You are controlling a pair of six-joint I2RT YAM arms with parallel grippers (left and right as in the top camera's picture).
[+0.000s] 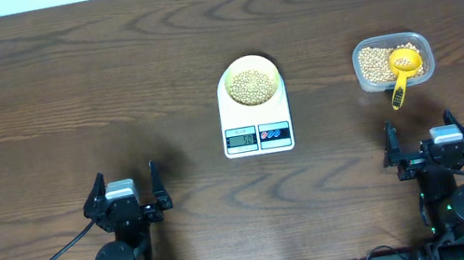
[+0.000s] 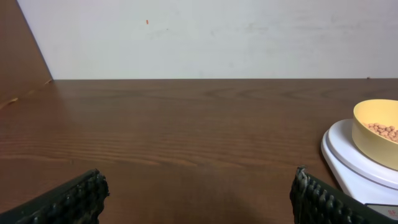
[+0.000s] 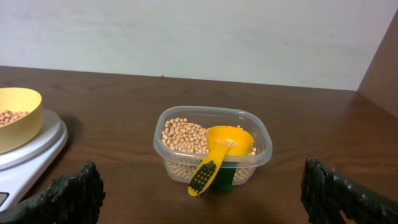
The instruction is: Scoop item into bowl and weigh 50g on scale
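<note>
I am holding my left hand (image 1: 125,179) at the near left, fingers apart and empty, well clear of the scale (image 1: 257,135), probably so its reading is settling undisturbed. The bowl (image 1: 249,59) is sitting on its platform, holding beans (image 1: 251,87). Farther right, the scoop (image 1: 402,73) is lying in the container (image 1: 357,57). My right hand (image 1: 421,130) is resting nearer, wide apart, empty.

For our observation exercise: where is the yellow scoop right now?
Overhead view: the yellow scoop lies in the clear container, on its beans, to the right of the scale.
</note>
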